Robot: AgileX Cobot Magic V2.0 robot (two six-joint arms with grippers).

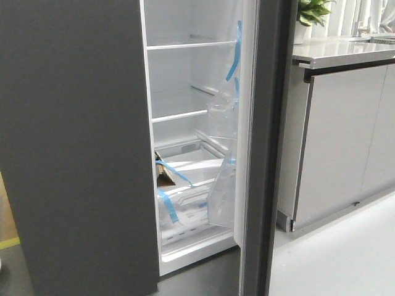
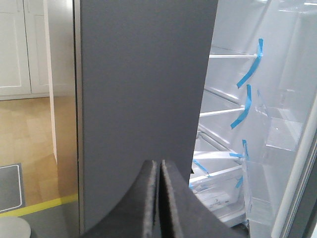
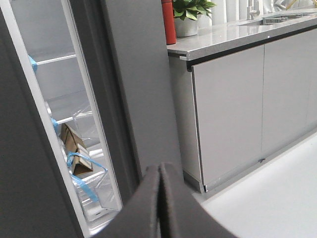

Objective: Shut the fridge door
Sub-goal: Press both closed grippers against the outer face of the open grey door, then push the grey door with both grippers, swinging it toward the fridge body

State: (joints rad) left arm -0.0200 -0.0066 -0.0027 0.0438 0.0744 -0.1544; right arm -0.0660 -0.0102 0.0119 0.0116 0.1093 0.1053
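Note:
The fridge door point(image 1: 268, 154) stands open and I see it nearly edge-on: dark-grey outside, white lining, clear door bins point(image 1: 222, 117) and blue tape strips point(image 1: 233, 52). The matching twin door point(image 1: 74, 142) on the left is closed. Neither gripper shows in the front view. My left gripper point(image 2: 159, 166) is shut and empty, facing the twin door point(image 2: 143, 74), with the open door's lining and bins point(image 2: 280, 134) to its side. My right gripper point(image 3: 159, 171) is shut and empty, close to the open door's dark-grey outer side point(image 3: 143, 84).
The fridge interior holds white shelves point(image 1: 185, 114), a taped drawer point(image 1: 185, 209) and a cardboard box point(image 1: 165, 176). Light-grey kitchen cabinets point(image 1: 339, 142) with a steel counter point(image 1: 345, 52), a potted plant point(image 1: 311, 12) and a red bottle point(image 3: 168, 20) stand right of the door.

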